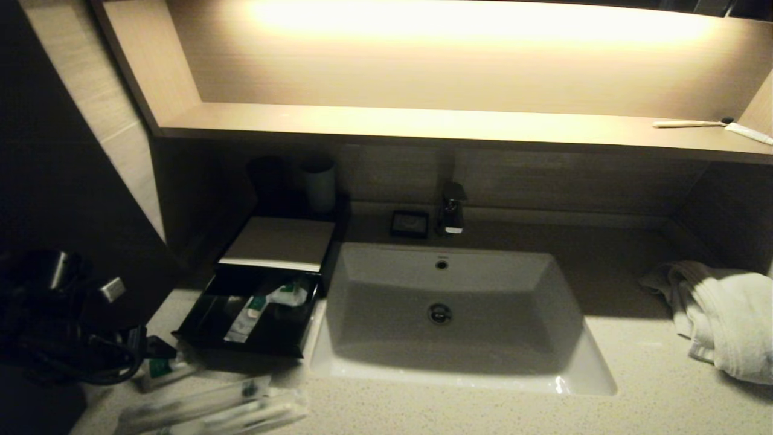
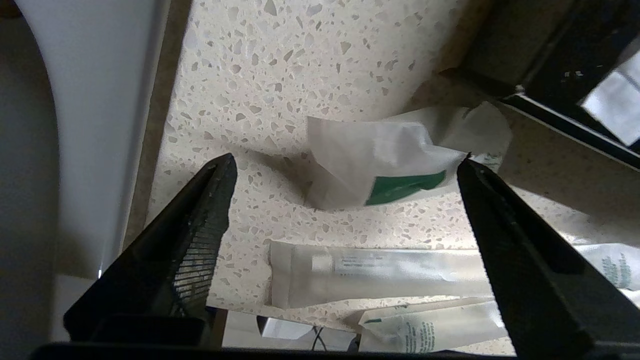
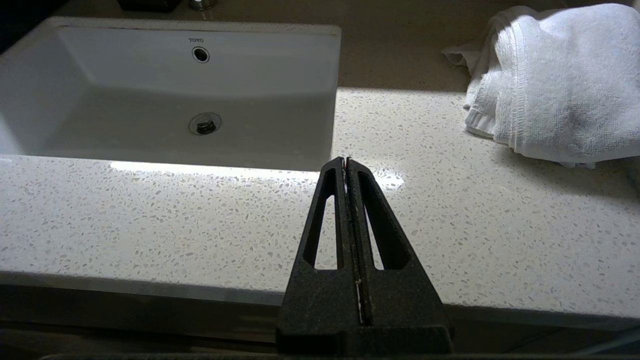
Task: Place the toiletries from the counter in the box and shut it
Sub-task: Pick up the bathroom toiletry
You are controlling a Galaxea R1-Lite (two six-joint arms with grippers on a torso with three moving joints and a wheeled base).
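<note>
The black box (image 1: 279, 240) stands left of the basin with its drawer (image 1: 211, 320) slid out; two wrapped sachets (image 1: 256, 308) lie in it. More toiletries lie on the counter (image 1: 634, 386) in front of the drawer: a crumpled white sachet with a green mark (image 2: 385, 160), a long wrapped stick (image 2: 380, 272) and another printed sachet (image 2: 430, 332). My left gripper (image 2: 346, 159) is open and empty, hovering above the green-marked sachet, its fingers wide either side. My right gripper (image 3: 346, 161) is shut and empty, above the counter's front edge to the right of the basin.
The white basin (image 1: 374, 266) with a tap (image 1: 453, 208) fills the middle. A white towel (image 1: 724, 320) lies at the right. A pale cup (image 1: 320, 184) and a small black dish (image 1: 409, 223) stand at the back. A toothbrush (image 1: 688, 124) lies on the lit shelf.
</note>
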